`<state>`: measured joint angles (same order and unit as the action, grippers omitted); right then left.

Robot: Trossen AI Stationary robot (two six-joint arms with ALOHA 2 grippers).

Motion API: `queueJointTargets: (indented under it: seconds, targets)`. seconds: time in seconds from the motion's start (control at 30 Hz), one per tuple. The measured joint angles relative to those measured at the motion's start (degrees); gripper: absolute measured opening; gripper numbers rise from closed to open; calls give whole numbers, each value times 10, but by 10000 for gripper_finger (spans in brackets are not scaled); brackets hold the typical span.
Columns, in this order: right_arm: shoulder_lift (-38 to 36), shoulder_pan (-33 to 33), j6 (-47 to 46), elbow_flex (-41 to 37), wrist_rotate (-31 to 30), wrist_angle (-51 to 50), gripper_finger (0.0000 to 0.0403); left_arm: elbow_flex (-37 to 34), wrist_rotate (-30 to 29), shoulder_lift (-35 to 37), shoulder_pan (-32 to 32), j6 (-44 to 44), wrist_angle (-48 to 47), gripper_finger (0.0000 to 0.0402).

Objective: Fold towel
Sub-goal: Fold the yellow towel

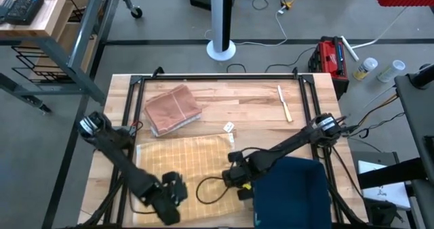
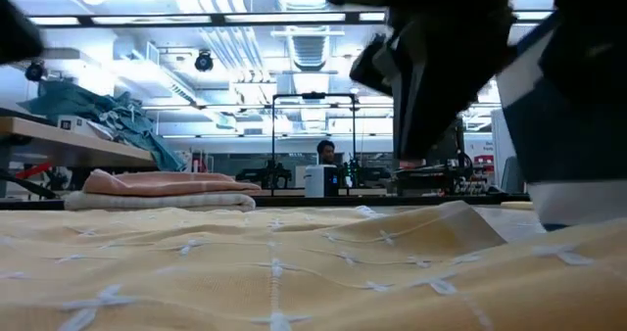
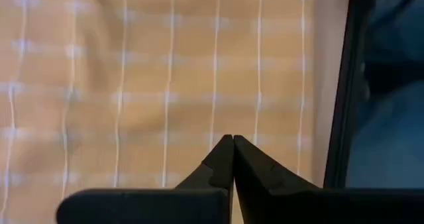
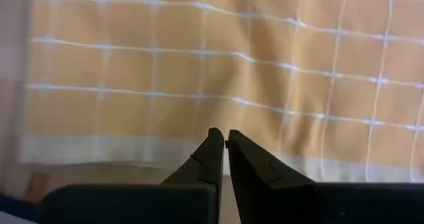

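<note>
The right claw (image 4: 220, 139) is closed above the yellow towel's (image 1: 186, 158) pale hem, lower centre in the high view. The left claw (image 3: 232, 143) is sitting shut, empty, above it. The low and high views are both showing a folded pink towel (image 2: 162, 186) on the counter (image 1: 251, 103).

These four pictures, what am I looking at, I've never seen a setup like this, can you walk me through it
It is a robot with two dark arms at a wooden table. One picture looks straight down, one looks level across the tabletop, and two come from cameras on the wrists. A yellow checked towel lies flat in front. Behind it sits a folded pink towel, and a dark blue bin stands on the right. The left gripper and the right gripper are both shut, low over the yellow towel. Neither pinches the fabric.
</note>
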<state>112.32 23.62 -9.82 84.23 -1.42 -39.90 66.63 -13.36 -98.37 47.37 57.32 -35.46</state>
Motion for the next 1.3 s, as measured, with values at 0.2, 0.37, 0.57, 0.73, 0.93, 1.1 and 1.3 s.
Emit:
queueJointTargets:
  seconds: [0.2,0.37,0.57,0.73,0.93,1.1,1.3]
  targets:
    - [-5,44,22,27,-1,17,25,8,21,8,67,72,29,0]
    - [3,62,25,53,0,49,64,8,24,-10,118,130,60,15]
    - [29,65,17,94,-1,45,131,8,49,-39,134,150,61,91]
    - [68,78,-13,133,14,47,171,9,65,-73,133,154,67,168]
    - [151,116,-14,217,8,-56,190,9,136,-100,135,154,73,227]
    - [226,115,-54,313,-11,-150,189,7,143,-105,141,154,74,231]
    - [301,122,-67,402,1,-173,188,5,132,-105,142,172,63,196]
